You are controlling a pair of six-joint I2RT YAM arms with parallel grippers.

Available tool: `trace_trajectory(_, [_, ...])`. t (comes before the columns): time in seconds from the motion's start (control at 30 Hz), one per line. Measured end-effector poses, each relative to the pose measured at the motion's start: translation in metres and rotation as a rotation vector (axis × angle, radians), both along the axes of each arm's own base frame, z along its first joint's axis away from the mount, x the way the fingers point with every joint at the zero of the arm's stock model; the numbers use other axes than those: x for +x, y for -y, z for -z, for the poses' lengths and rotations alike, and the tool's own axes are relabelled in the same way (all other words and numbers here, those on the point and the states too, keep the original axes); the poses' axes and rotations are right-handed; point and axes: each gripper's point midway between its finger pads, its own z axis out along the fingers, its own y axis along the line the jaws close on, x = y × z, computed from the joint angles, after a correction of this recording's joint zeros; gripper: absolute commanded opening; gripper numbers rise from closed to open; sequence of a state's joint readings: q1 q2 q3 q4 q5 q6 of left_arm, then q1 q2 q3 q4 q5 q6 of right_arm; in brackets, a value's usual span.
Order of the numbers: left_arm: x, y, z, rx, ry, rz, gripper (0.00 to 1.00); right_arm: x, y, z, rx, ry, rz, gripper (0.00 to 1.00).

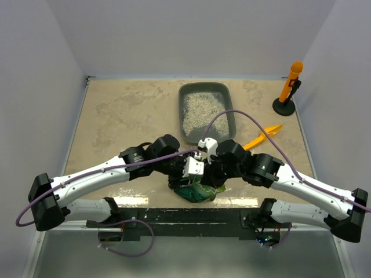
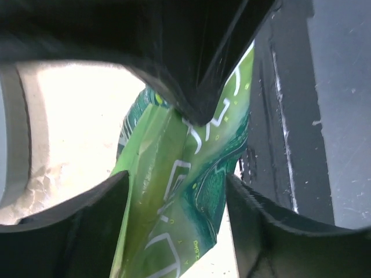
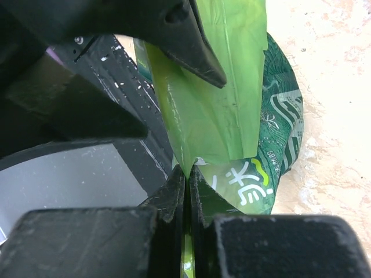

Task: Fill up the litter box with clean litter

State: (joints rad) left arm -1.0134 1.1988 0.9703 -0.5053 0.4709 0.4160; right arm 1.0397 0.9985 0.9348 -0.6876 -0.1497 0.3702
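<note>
The green bag (image 1: 197, 190) sits at the table's near edge between both arms; the right gripper (image 3: 186, 185) is pressed together on its edge; the left gripper (image 2: 174, 191) stands spread around it, not pinching; farther back lies the litter box (image 1: 188, 134), clean litter (image 1: 203, 110) inside; an orange scoop (image 1: 264, 137) lies to its right.

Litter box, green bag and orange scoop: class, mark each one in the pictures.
litter box (image 1: 229, 89): top external view, bare far right rim.
green bag (image 3: 226, 110): right wrist view, pale inner panel above the shut fingers.
orange scoop (image 1: 262, 136): top external view, middle of its flat blade.
</note>
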Motion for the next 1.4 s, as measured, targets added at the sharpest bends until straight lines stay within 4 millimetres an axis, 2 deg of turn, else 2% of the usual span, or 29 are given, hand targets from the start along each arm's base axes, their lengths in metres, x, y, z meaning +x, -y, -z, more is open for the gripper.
trace_trajectory(0.07, [0.002, -0.002, 0.008, 0.015, 0.011, -0.009, 0.38, 0.0, 0.0, 0.0, 0.001, -0.004, 0.004, 0.0])
trace_trajectory(0.1, [0.004, -0.002, 0.01, 0.014, 0.025, -0.011, 0.25, -0.001, 0.001, 0.001, -0.002, -0.01, 0.008, 0.0])
trace_trajectory(0.13, [0.007, -0.002, 0.01, 0.014, 0.041, -0.016, 0.2, -0.001, 0.002, 0.002, -0.003, -0.013, 0.012, 0.0])
trace_trajectory(0.27, [0.01, -0.003, 0.011, 0.014, 0.064, -0.03, 0.12, -0.001, 0.003, 0.003, -0.004, -0.016, 0.02, 0.0])
trace_trajectory(0.33, [0.009, -0.005, 0.012, 0.011, 0.066, -0.03, 0.06, -0.002, 0.002, 0.004, 0.002, -0.017, 0.02, 0.01])
trace_trajectory(0.37, [0.009, -0.005, 0.012, 0.01, 0.065, -0.031, 0.03, -0.002, 0.002, 0.004, 0.006, -0.018, 0.021, 0.1])
trace_trajectory(0.4, [0.01, -0.005, 0.012, 0.009, 0.064, -0.033, 0.0, -0.002, 0.002, 0.005, 0.009, -0.018, 0.023, 0.29])
trace_trajectory(0.5, [0.011, -0.006, 0.012, 0.008, 0.063, -0.04, 0.0, -0.001, 0.003, 0.005, 0.008, -0.019, 0.039, 0.56])
trace_trajectory(0.63, [0.015, -0.011, 0.008, 0.0, 0.072, -0.066, 0.0, -0.001, 0.015, -0.001, -0.007, -0.009, 0.077, 0.6])
trace_trajectory(0.7, [0.016, -0.014, 0.007, -0.004, 0.079, -0.077, 0.0, -0.001, 0.02, -0.017, 0.018, 0.006, 0.102, 0.62])
trace_trajectory(0.77, [0.016, -0.017, 0.006, -0.007, 0.085, -0.084, 0.0, 0.0, 0.025, -0.043, 0.081, 0.029, 0.143, 0.62])
trace_trajectory(0.83, [0.018, -0.02, 0.006, -0.005, 0.093, -0.101, 0.0, 0.001, 0.036, -0.071, 0.162, 0.065, 0.209, 0.63])
trace_trajectory(0.9, [0.02, -0.023, 0.006, -0.001, 0.095, -0.117, 0.0, 0.002, 0.049, -0.089, 0.223, 0.084, 0.277, 0.64])
trace_trajectory(1.03, [0.021, -0.027, 0.005, 0.002, 0.094, -0.139, 0.0, -0.002, 0.077, -0.102, 0.338, 0.063, 0.42, 0.63])
trace_trajectory(1.1, [0.021, -0.028, 0.005, 0.001, 0.095, -0.145, 0.0, -0.004, 0.083, -0.093, 0.377, 0.026, 0.473, 0.62])
trace_trajectory(1.3, [0.019, -0.034, 0.005, -0.006, 0.103, -0.155, 0.0, -0.008, 0.079, -0.038, 0.384, -0.126, 0.58, 0.61])
trace_trajectory(1.4, [0.019, -0.036, 0.004, -0.01, 0.107, -0.157, 0.0, -0.005, 0.071, -0.03, 0.407, -0.166, 0.61, 0.61])
